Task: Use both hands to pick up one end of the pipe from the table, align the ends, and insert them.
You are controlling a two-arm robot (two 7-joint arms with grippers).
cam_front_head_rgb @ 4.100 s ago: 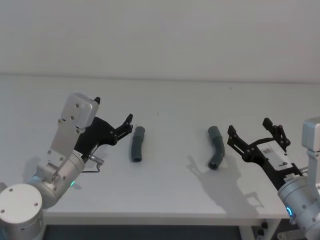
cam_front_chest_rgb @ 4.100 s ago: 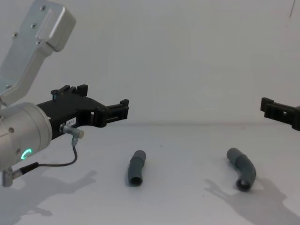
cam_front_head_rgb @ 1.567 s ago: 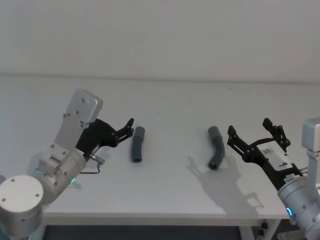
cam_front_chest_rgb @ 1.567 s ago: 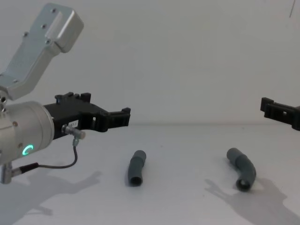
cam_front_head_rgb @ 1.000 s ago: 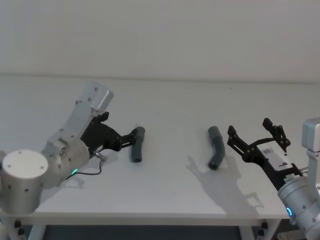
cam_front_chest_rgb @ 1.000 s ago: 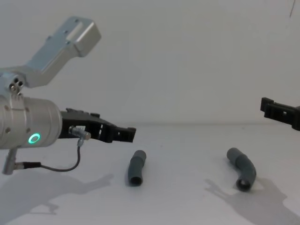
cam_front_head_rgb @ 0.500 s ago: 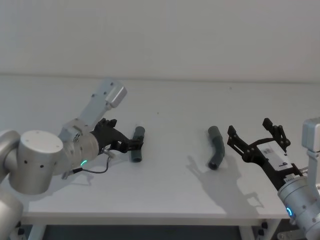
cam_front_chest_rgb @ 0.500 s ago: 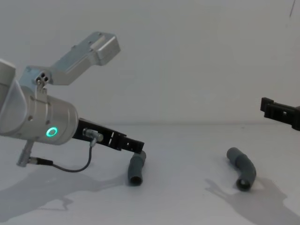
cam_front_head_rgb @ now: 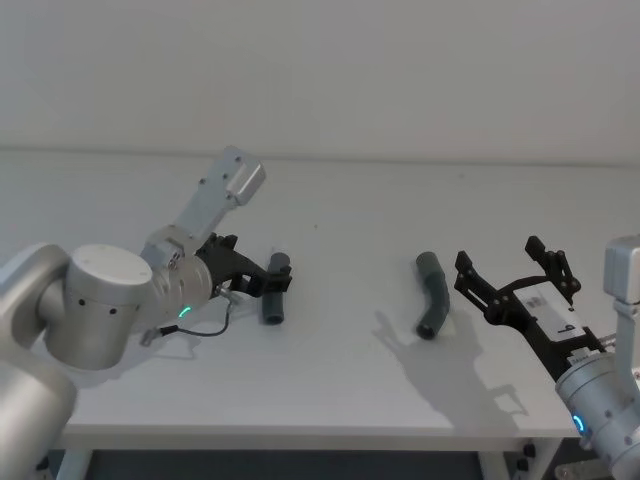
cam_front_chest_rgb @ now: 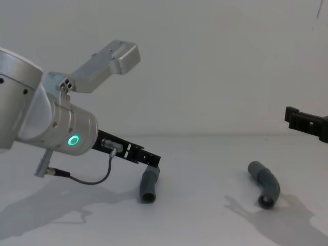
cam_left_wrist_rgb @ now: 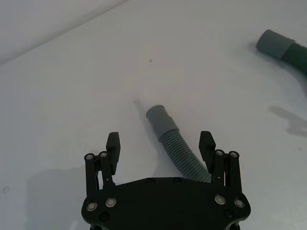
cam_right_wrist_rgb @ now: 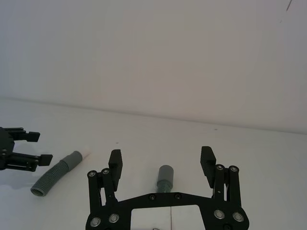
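Over the last few seconds the left gripper (cam_front_head_rgb: 266, 284) has been swung down from a raised position at about nine o'clock of the left pipe piece (cam_front_head_rgb: 272, 300) and brought low over the table (cam_front_head_rgb: 340, 370). It is now low above that piece, not yet astride it. In the left wrist view its fingers (cam_left_wrist_rgb: 113, 143) are spread, with the ribbed section running slantwise toward and under the right-hand one and a gap only on the left; nothing has been clamped yet. Neither piece has been shifted. The right gripper (cam_front_head_rgb: 500, 258) has been kept where it was, also spread wide and empty, hovering at about four o'clock of the right pipe piece (cam_front_head_rgb: 433, 297).

The approach on the left is therefore judged incomplete, so moving further over and down would be next, before closing, while the right side has not been started.

Both pieces are dark grey, short and slightly bent. Each has a ribbed, flexible-looking middle and a smooth round cuff. In the right wrist view a pale streak of light is seen on the table beyond the left piece's twelve-o'clock end. The table is plain, flat, matte white. The grippers are black hard plastic on silver cylindrical arms.
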